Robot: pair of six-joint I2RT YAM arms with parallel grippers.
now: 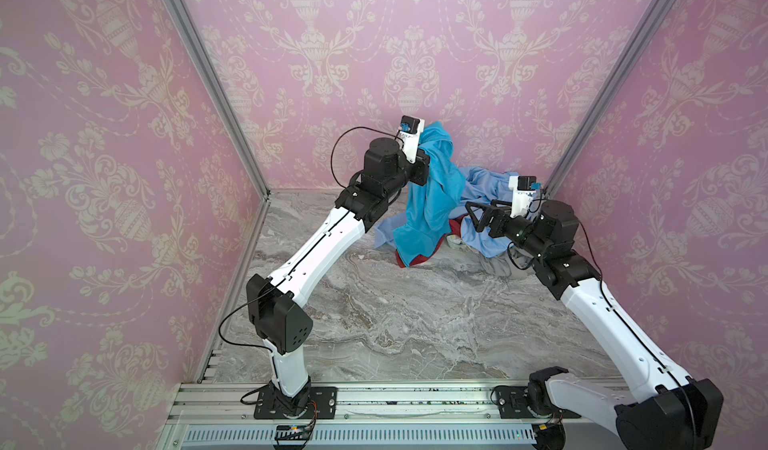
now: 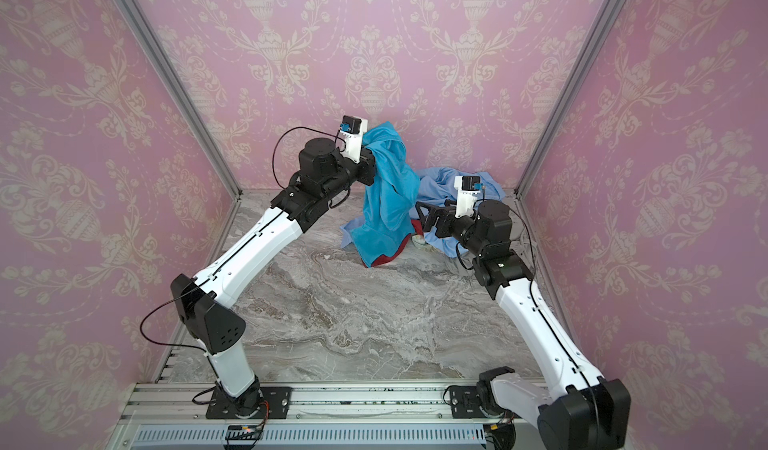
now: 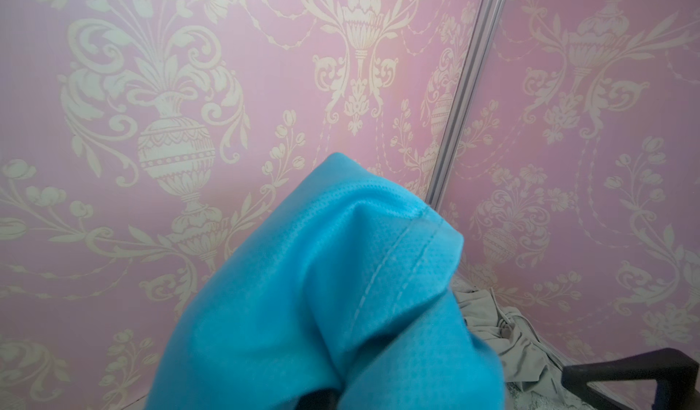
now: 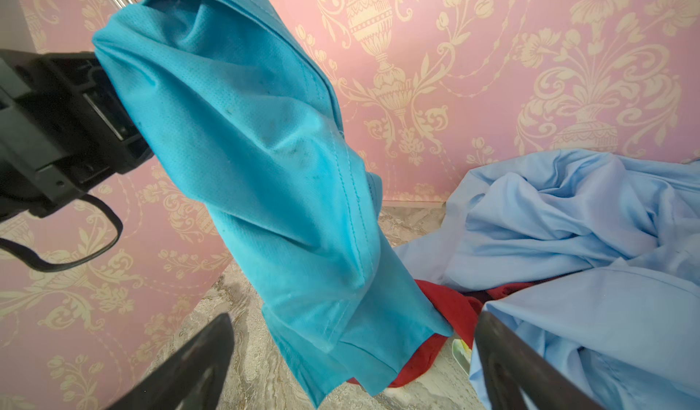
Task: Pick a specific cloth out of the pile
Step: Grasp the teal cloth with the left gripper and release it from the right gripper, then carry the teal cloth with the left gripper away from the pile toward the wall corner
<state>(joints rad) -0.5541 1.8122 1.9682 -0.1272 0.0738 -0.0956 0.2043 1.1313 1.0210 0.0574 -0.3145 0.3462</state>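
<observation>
So the vivid turquoise-blue soft cloth (image 1: 432, 202) is mostly up out of the heap. The left arm (image 1: 316, 240) has its top end hoisted high near the back pink damask wallpaper wall (image 1: 374, 53). From there the fabric hangs down in one long twisted drape. You can't see the left fingers themselves, since the fabric is bunched right over them in every view. The cloth clearly hangs from that spot though, so they're clamped shut on it. In the left wrist view it's basically a big turquoise lump (image 3: 303, 294) with a stitched hem filling the lower middle.

The bottom hem comes down at the front left edge of the pile of mixed fabrics (image 1: 469, 236), over the dark red cloth (image 4: 450, 306). I honestly can't tell if it's resting on the red one or just dangling in front of it.

The right fingers (image 4: 182, 370) are spread wide with nothing between them. They point at the lower half of the hanging cloth, close beside it but not touching. They hover above the big crumpled pale sky-blue garment (image 4: 568, 218), which takes up most of the heap. A rumpled grey cloth (image 3: 503, 336) sits at the pile's right side, partly under the right arm in both top views.

Everything's on a grey marble-pattern surface (image 1: 415, 323), with the heap pushed toward the back right corner.
</observation>
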